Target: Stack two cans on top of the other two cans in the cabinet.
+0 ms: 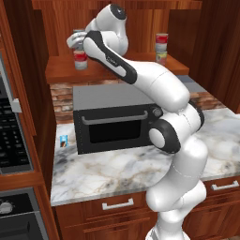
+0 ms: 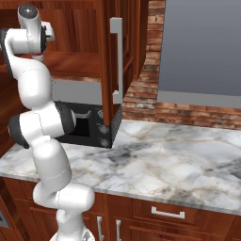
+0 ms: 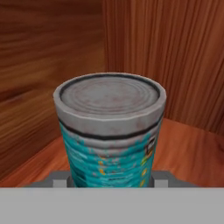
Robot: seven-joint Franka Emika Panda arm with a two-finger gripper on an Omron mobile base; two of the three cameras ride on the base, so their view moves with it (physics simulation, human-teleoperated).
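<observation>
Teal can point(image 3: 109, 131) fills the hand view at close range, upright, its silver lid facing the lens and its label running down between the fingertips; the gripper point(image 1: 76, 40) is clenched on it (no gap shows at either side). In the left base view this grasp sits at about 10 o'clock, directly above the left red-and-white can point(image 1: 80, 61), which stands on the shelf board of the cabinet point(image 1: 61, 72). Whether the two tins touch cannot be told. At centre, below the shelf, is the microwave point(image 1: 117, 117). At about 1 o'clock the second red-and-white can point(image 1: 161, 40) rests on the pale yellow-green can point(image 1: 161, 57), one stack complete.

Hazards, as judged: releasing while the held tin is off-centre or tilted would let it slide off the narrow rim and roll off the shelf edge; pressing down too hard could topple the supporting tin; a sideways withdrawal could drag the fresh stack over against the nearby cabinet wall.
</observation>
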